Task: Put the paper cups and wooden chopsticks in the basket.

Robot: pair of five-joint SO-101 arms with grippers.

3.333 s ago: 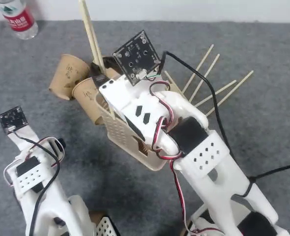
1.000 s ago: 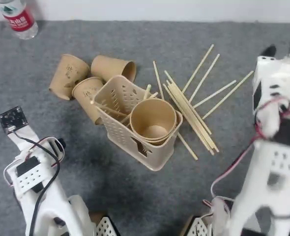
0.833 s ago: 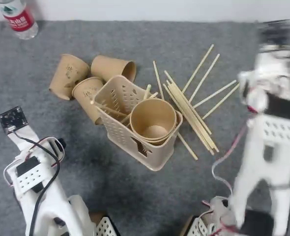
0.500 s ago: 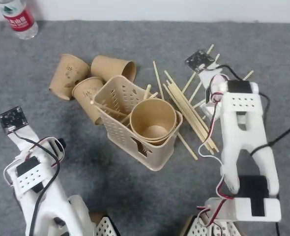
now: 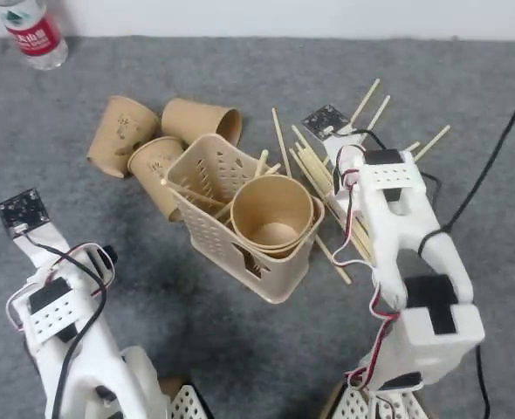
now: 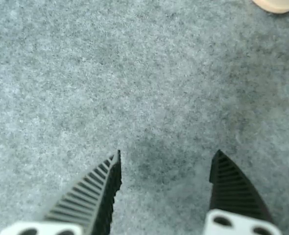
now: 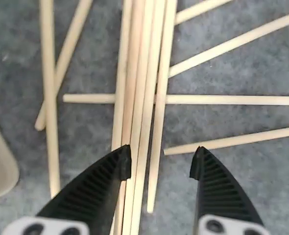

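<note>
Water bottle [image 5: 30,30] at the far left corner, standing on the grey carpet [image 5: 240,349]. Left arm [image 5: 61,314] sits at the near left, well apart from the pile. Left gripper [image 6: 166,159]: jaws spread wide, nothing between them, just bare carpet underneath.

Moving right: three paper cups [image 5: 118,135] lie on their sides in a cluster, touching each other. The nearest one leans against the basket's far-left wall. The basket [image 5: 214,236] stands upright on the carpet mid-table. Inside it, an upright cup [image 5: 273,214] fills the right end; looks like two nested, going by the double rim. A few basket chopsticks [image 5: 192,192] lean in the left end, tips poking over the rim.

Right of the basket: loose chopsticks [image 5: 308,164] are scattered on the carpet, a tight bundle plus several fanned out. Right arm [image 5: 397,218] reaches over them. Right gripper [image 7: 161,159]: jaws apart, gripping nothing, low over the chopstick bundle [image 7: 144,73]. One fingertip overlaps the bundle's edge, and two sticks run through the gap between the jaws.
</note>
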